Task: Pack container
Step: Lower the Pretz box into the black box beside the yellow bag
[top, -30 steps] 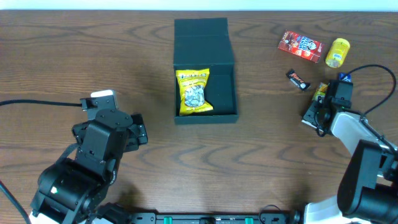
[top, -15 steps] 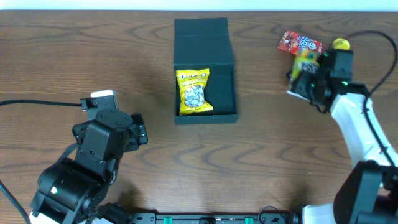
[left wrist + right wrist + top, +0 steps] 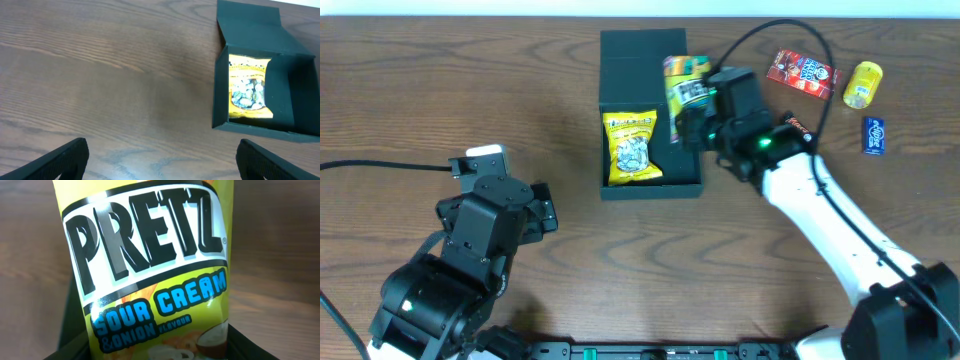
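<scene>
The container [image 3: 650,188] is a dark charcoal box standing open at the table's middle back, its flap lid [image 3: 642,55] folded away. A yellow snack pack [image 3: 633,148] lies in its left half. My right gripper [image 3: 692,105] is shut on a yellow-green Pretz pack [image 3: 686,85] and holds it above the box's right half, near the back. In the right wrist view the Pretz pack [image 3: 150,260] fills the frame between the fingers [image 3: 157,350]. My left gripper [image 3: 542,208] is open and empty at the front left; in its wrist view [image 3: 162,160] the container [image 3: 218,90] lies ahead to the right.
A red snack box [image 3: 803,72], a yellow pack [image 3: 863,84] and a small blue pack [image 3: 875,135] lie at the back right. A dark bar [image 3: 798,125] shows beside the right arm. The right arm stretches diagonally from the front right.
My right arm has swung from the table's right side leftward to above the box, carrying the Pretz pack. The blue pack is now uncovered. The left arm has not moved.
</scene>
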You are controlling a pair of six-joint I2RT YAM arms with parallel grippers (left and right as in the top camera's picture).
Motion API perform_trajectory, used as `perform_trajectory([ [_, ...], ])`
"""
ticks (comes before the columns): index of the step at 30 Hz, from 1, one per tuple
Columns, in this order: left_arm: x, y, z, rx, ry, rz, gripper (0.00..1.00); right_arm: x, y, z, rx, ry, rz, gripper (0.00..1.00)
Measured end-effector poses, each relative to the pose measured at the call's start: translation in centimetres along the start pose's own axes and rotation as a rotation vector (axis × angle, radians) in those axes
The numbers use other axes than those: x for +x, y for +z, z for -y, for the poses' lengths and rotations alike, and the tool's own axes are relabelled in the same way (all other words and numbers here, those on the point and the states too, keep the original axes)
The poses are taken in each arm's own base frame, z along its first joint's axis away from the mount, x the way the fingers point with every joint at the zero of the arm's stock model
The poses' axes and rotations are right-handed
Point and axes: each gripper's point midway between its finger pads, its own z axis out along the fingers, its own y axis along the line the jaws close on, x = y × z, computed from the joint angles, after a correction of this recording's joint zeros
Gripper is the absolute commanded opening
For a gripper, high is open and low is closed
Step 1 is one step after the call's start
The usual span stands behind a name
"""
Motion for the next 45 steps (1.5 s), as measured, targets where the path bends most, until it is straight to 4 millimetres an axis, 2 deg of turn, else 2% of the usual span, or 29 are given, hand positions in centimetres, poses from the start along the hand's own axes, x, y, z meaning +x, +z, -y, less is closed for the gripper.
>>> perform_trajectory([
  [4, 0.0, 0.0, 0.0, 0.000, 0.000, 0.000, 0.95, 2.3, 1.8, -1.7, 0.004, -0.016, -0.056, 0.50],
  [10, 0.0, 0.0, 0.0, 0.000, 0.000, 0.000, 0.96, 5.9, 4.4, -0.5, 0.118, 0.012, -0.151, 0.49],
  [17, 0.0, 0.0, 0.0, 0.000, 0.000, 0.000, 0.95, 6.4, 5.1, 0.6, 0.179, 0.039, -0.155, 0.49],
  [19, 0.0, 0.0, 0.0, 0.000, 0.000, 0.000, 0.95, 6.5, 5.1, 0.7, 0.185, 0.044, -0.157, 0.55],
  [20, 0.0, 0.0, 0.0, 0.000, 0.000, 0.000, 0.95, 6.5, 5.1, 0.8, 0.187, 0.047, -0.155, 0.63],
  [21, 0.0, 0.0, 0.0, 0.000, 0.000, 0.000, 0.95, 6.4, 5.1, 0.8, 0.188, 0.051, -0.154, 0.76],
  [24, 0.0, 0.0, 0.0, 0.000, 0.000, 0.000, 0.95, 6.4, 5.1, 0.8, 0.190, 0.057, -0.152, 0.89],
  [27, 0.0, 0.0, 0.0, 0.000, 0.000, 0.000, 0.95, 6.5, 5.0, 0.8, 0.191, 0.059, -0.155, 0.93],
  [31, 0.0, 0.0, 0.0, 0.000, 0.000, 0.000, 0.95, 6.7, 4.8, 0.9, 0.199, 0.057, -0.174, 0.94],
  [35, 0.0, 0.0, 0.0, 0.000, 0.000, 0.000, 0.95, 5.6, 4.2, 0.3, 0.195, 0.053, -0.165, 0.95],
  [36, 0.0, 0.0, 0.0, 0.000, 0.000, 0.000, 0.95, 5.0, 4.0, 0.0, 0.190, 0.048, -0.155, 0.91],
  [37, 0.0, 0.0, 0.0, 0.000, 0.000, 0.000, 0.95, 4.3, 3.7, -0.3, 0.181, 0.038, -0.140, 0.82],
  [38, 0.0, 0.0, 0.0, 0.000, 0.000, 0.000, 0.95, 3.5, 3.5, -0.7, 0.174, 0.025, -0.122, 0.65],
  [39, 0.0, 0.0, 0.0, 0.000, 0.000, 0.000, 0.95, 2.9, 3.3, -1.0, 0.168, 0.014, -0.107, 0.44],
  [41, 0.0, 0.0, 0.0, 0.000, 0.000, 0.000, 0.95, 1.8, 2.8, -1.4, 0.159, 0.006, -0.075, 0.22],
  [43, 0.0, 0.0, 0.0, 0.000, 0.000, 0.000, 0.95, 1.3, 2.5, -1.6, 0.154, -0.006, -0.062, 0.09],
  [45, 0.0, 0.0, 0.0, 0.000, 0.000, 0.000, 0.96, 1.3, 2.5, -1.5, 0.159, -0.010, -0.064, 0.02],
])
